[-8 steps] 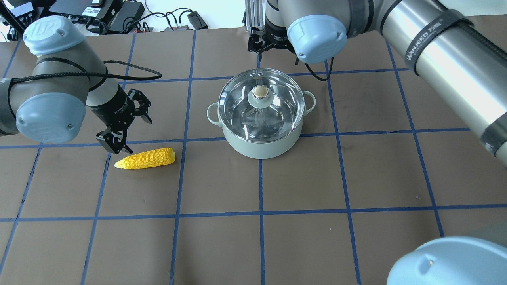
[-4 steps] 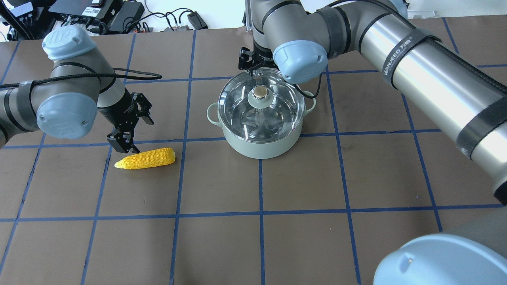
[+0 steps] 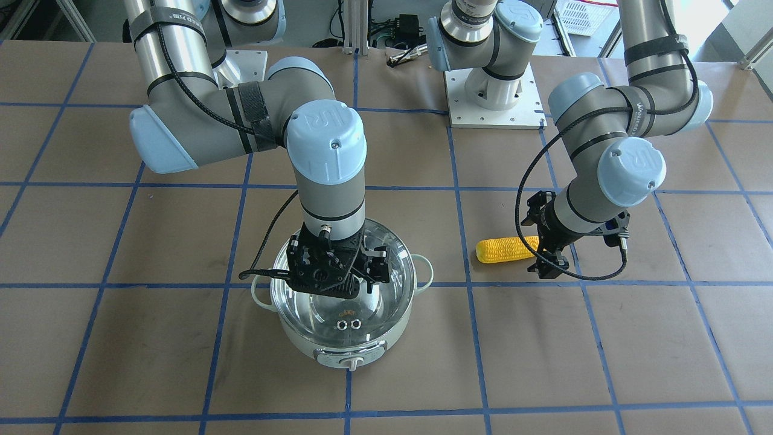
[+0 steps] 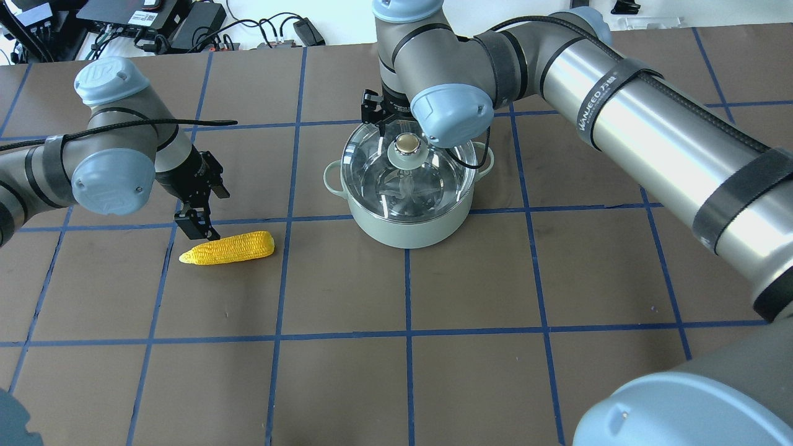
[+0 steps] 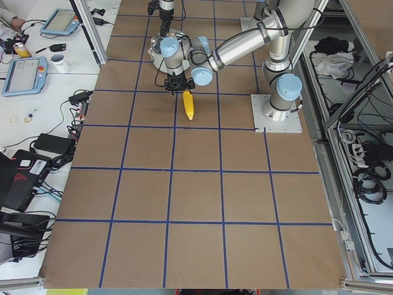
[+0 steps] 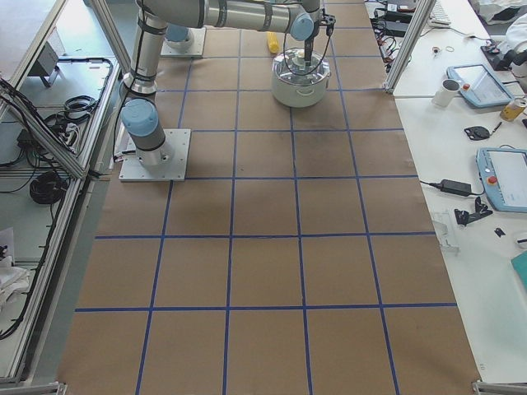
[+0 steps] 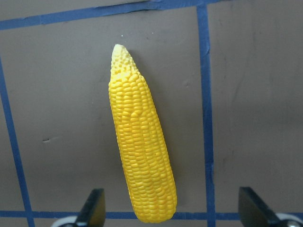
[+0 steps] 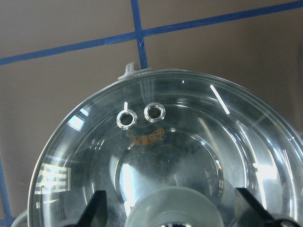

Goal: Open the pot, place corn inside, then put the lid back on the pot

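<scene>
The mint-green pot [image 4: 409, 230] stands mid-table with the glass lid [image 4: 378, 176] on it, beige knob [image 4: 407, 144] up. My right gripper [image 3: 337, 279] hangs just above the lid, open, its fingertips [image 8: 97, 208] either side of the lid's green centre disc [image 8: 173, 208] and not touching it. The yellow corn [image 4: 228, 248] lies flat on the table left of the pot. My left gripper [image 4: 206, 209] is open just above the corn's far side. In the left wrist view the corn [image 7: 142, 146] lies between the open fingertips [image 7: 94, 208].
The pot's control knob [image 3: 353, 362] faces away from the robot. Two metal vent rings [image 8: 140, 115] sit on the lid's far side. Cables and electronics [image 4: 155, 21] lie beyond the table's far edge. Blue tape lines grid the brown table.
My right arm has swung from behind the pot to over the lid, gripper around the knob area. My left gripper has shifted slightly right, closer to the corn.
</scene>
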Available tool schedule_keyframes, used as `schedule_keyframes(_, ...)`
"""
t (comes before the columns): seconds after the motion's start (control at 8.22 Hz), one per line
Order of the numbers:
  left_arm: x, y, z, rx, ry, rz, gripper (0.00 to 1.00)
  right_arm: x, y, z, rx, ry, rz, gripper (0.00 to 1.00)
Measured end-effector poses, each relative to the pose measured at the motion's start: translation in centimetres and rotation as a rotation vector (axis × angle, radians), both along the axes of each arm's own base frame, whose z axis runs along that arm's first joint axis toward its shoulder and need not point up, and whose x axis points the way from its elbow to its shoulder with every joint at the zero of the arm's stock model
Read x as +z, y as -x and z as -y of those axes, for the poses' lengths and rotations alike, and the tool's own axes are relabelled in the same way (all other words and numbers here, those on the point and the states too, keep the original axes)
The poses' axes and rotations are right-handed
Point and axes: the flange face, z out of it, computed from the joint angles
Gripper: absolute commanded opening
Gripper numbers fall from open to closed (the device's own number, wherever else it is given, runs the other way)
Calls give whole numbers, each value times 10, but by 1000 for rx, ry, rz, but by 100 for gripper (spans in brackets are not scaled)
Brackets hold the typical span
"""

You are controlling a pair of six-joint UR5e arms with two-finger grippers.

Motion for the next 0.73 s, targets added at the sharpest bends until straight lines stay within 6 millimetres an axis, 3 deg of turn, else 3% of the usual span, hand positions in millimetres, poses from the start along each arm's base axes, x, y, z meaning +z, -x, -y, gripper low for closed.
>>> schedule_keyframes(0.37,-17,-1,2,79,-36,2,100,2,2,-5,6,-23,-10,94)
schedule_keyframes(0.49,-18,-1,2,87,-42,2,100,2,2,-6,2,-32,-11,87)
schedule_keyframes(0.73,-26,-1,2,102,-63,0,100,0,2,-8,-3,-48,-13,86)
